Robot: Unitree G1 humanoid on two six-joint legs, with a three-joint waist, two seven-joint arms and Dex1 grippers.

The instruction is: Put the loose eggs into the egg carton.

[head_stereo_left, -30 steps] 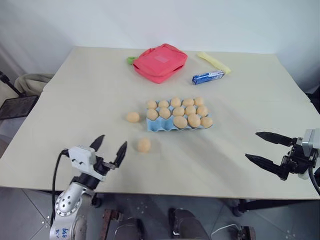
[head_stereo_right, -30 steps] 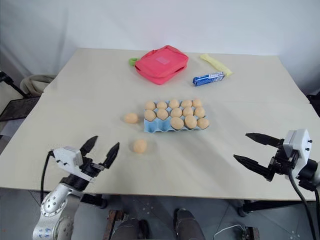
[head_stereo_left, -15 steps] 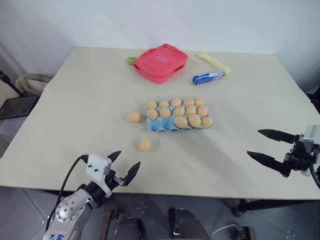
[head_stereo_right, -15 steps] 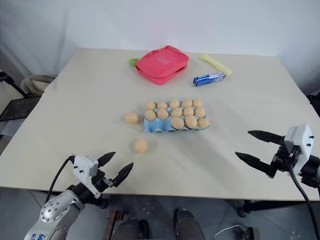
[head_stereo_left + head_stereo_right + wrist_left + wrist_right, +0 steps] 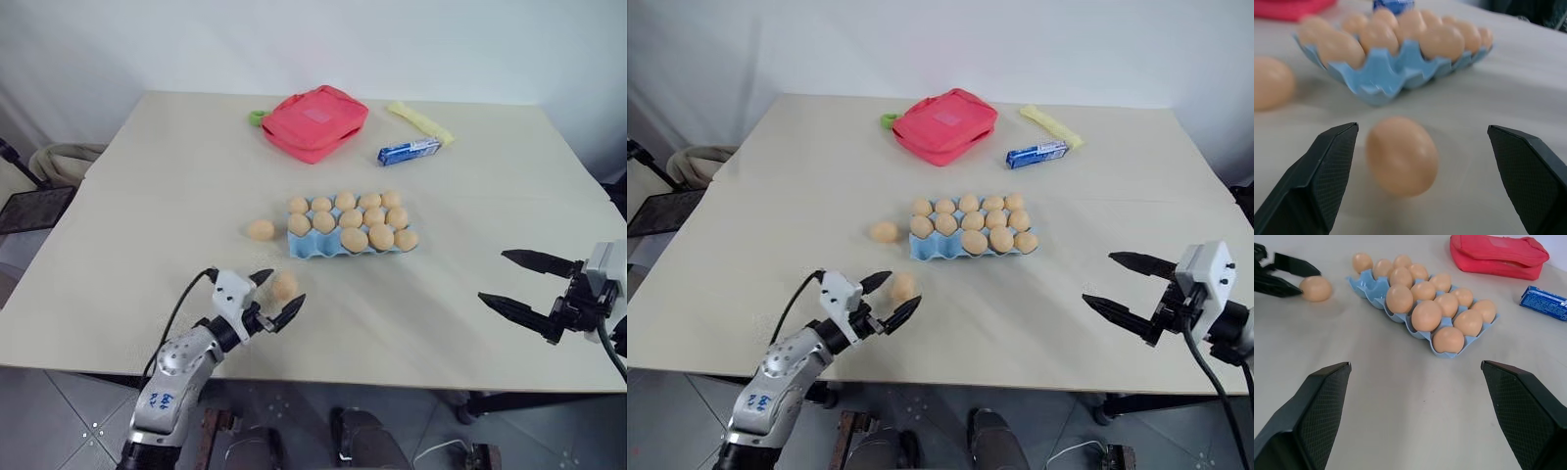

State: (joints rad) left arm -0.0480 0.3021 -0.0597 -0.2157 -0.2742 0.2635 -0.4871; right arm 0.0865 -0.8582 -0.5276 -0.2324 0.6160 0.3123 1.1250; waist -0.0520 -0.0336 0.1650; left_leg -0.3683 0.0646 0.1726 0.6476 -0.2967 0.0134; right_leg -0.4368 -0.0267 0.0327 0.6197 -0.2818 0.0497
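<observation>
the left hand [image 5: 275,296] is spread wide and grasps nothing, its fingers flanking one loose egg [image 5: 284,285] on the tabletop [image 5: 147,225], just in front of the light blue egg carton [image 5: 323,245]. a second loose egg [image 5: 261,229] lies just beside the carton's left end. the right hand [image 5: 516,282] hangs released and empty, well apart at the right edge.
</observation>
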